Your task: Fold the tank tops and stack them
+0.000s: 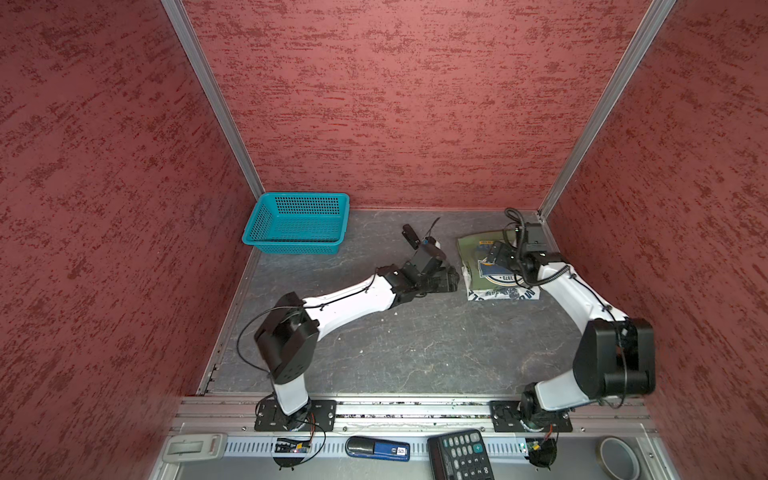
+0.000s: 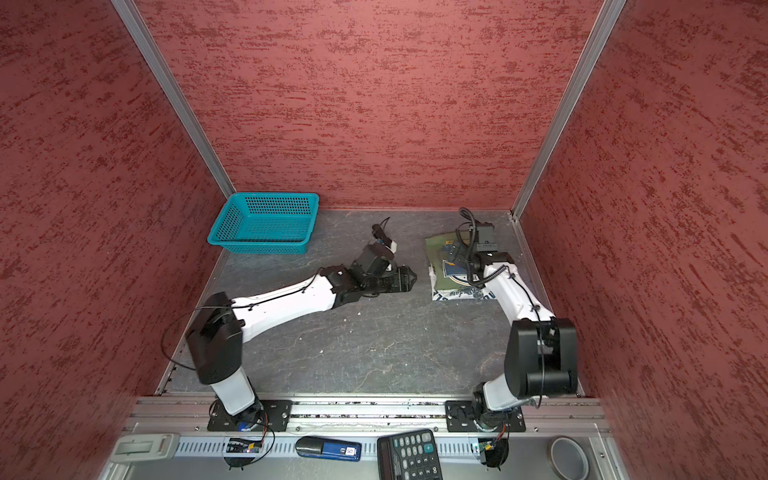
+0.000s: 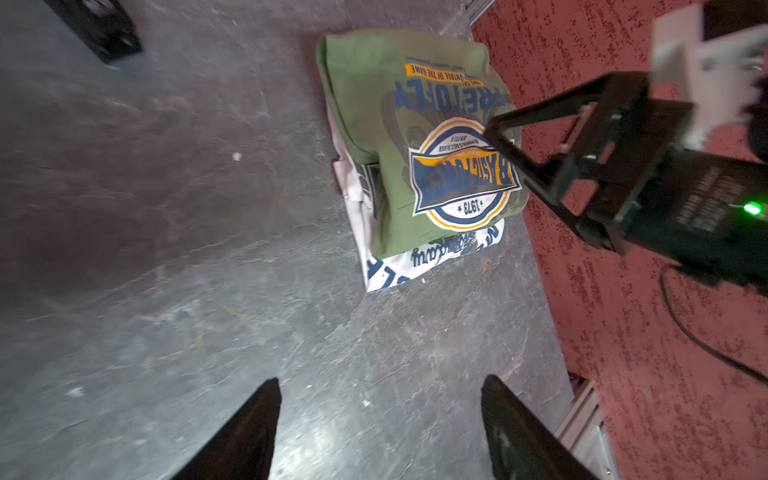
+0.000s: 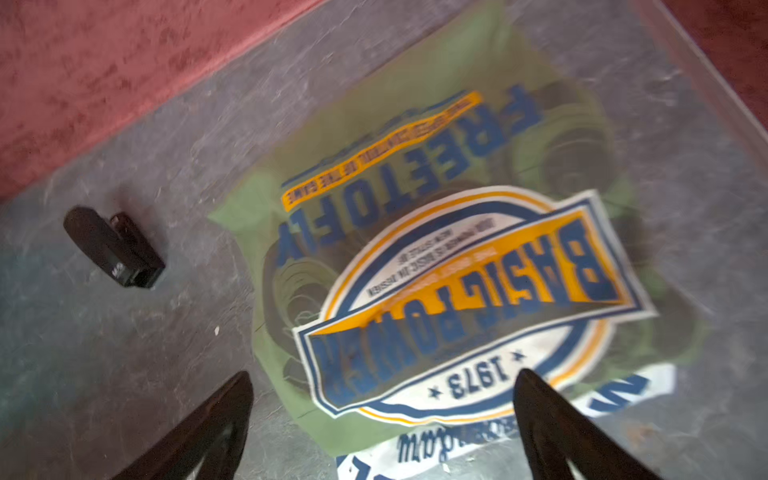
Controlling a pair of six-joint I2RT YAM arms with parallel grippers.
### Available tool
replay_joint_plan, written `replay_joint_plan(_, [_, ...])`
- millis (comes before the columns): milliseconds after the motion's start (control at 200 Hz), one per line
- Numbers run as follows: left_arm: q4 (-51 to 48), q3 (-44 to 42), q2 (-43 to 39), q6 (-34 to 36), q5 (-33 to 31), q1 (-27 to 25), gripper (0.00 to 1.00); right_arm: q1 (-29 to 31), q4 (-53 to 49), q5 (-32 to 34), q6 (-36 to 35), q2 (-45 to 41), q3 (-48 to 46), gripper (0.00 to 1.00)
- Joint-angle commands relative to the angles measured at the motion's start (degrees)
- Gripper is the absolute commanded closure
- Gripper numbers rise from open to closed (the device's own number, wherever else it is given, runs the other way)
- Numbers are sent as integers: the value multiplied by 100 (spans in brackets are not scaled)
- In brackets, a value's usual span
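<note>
The folded olive green cloth tank top (image 3: 365,108) with its blue-and-yellow emblem lies on the folded white cloth tank top (image 3: 419,266) — a stack near the far right corner of the grey mottled table (image 1: 415,345). The left gripper (image 3: 380,382) is raised near the stack's left side, its jaws spread with nothing between them. The right gripper (image 4: 384,376) hangs over the olive top, jaws spread wide — gripping nothing. A teal plastic mesh basket (image 1: 266,218) stands at the far left corner.
</note>
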Motion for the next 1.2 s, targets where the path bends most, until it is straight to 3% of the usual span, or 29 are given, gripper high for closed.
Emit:
replay_joint_plan(0, [108, -826, -629, 326, -643, 185, 20, 421, -312, 509, -178, 621, 324, 1])
replay_joint_plan(130, [272, -1812, -1521, 253, -816, 518, 16, 776, -583, 903, -196, 1515, 787, 1])
replay_joint_plan(301, [337, -2578, -2260, 119, -805, 979, 14, 755, -909, 1501, -144, 2307, 1081, 1])
replay_joint_plan(676, [128, -3066, -3064, 228, -646, 1900, 13, -331, -569, 1490, -1450, 3196, 2079, 5])
replay_joint_plan(842, [-98, -3173, -3397, 340, -661, 2239, 13, -562, -1014, 1693, -1757, 3645, 2946, 4])
replay_joint_plan(1087, [-380, -3327, -3784, 479, -804, 2832, 12, -334, -983, 1165, -1486, 2841, 2470, 2])
replay_joint_plan(1192, [-571, -3255, -3906, 709, -1422, 2914, 1, 48, -787, 1027, -1365, 2062, 1962, 1])
